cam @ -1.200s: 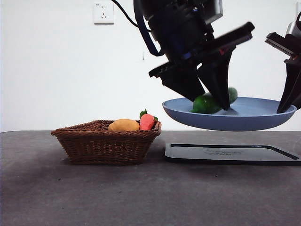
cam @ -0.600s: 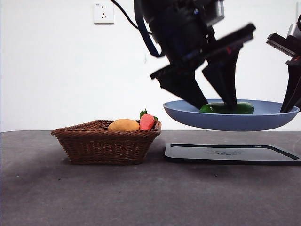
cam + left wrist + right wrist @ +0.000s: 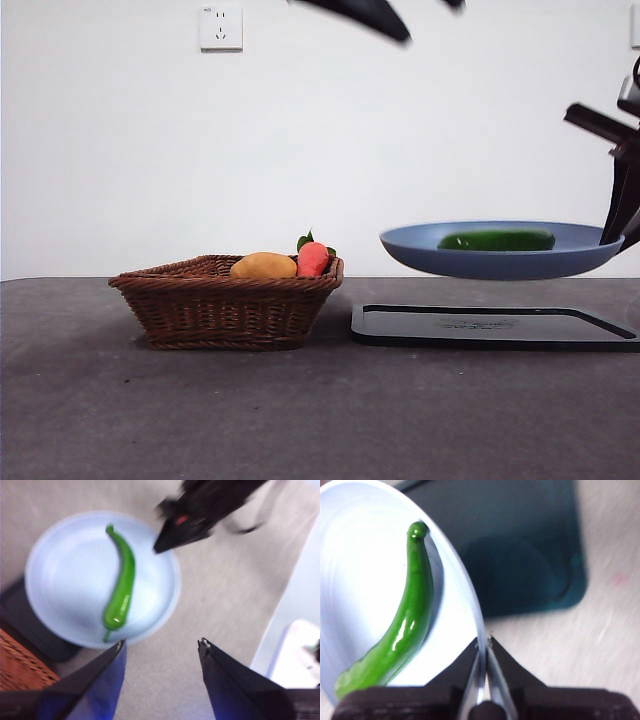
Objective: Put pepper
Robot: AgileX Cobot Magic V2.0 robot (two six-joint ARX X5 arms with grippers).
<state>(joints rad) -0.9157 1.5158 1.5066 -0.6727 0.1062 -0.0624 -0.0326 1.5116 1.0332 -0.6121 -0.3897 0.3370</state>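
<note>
Plate: a blue plate (image 3: 500,262) hangs in the air above the tabletop (image 3: 300,410), at the right of the front view, directly over a dark flat tray (image 3: 490,326) that lies on the tabletop.
Plate contents: the pepper (image 3: 496,240), glossy green and long, lies flat in the plate's hollow; in the left wrist view (image 3: 120,587) it stretches across the plate's middle, its thin tip toward 12 o'clock of the plate and its thicker end toward 6.
Right pincer: the right pincer (image 3: 484,645) is closed tight on the plate's rim, the blue edge nipped between its two black jaws; in the front view it holds the plate at the 3 o'clock side (image 3: 618,225).
Pepper to right pincer: the pepper (image 3: 395,630) lies just inside the rim beside the jaws, not touching them.
Left pincer: the left pincer (image 3: 162,647) hovers above the plate's edge with jaws half open and nothing between them; the pepper lies below and beyond its tips, well apart.
Basket: a brown wicker basket (image 3: 230,312) stands on the tabletop at 9 o'clock from the tray, near it; inside sit an orange-yellow oval lump (image 3: 263,266) and a small red fruit with green leaves (image 3: 313,257), side by side.
Wall: a white socket (image 3: 220,27) is at 11 o'clock in the front view.
</note>
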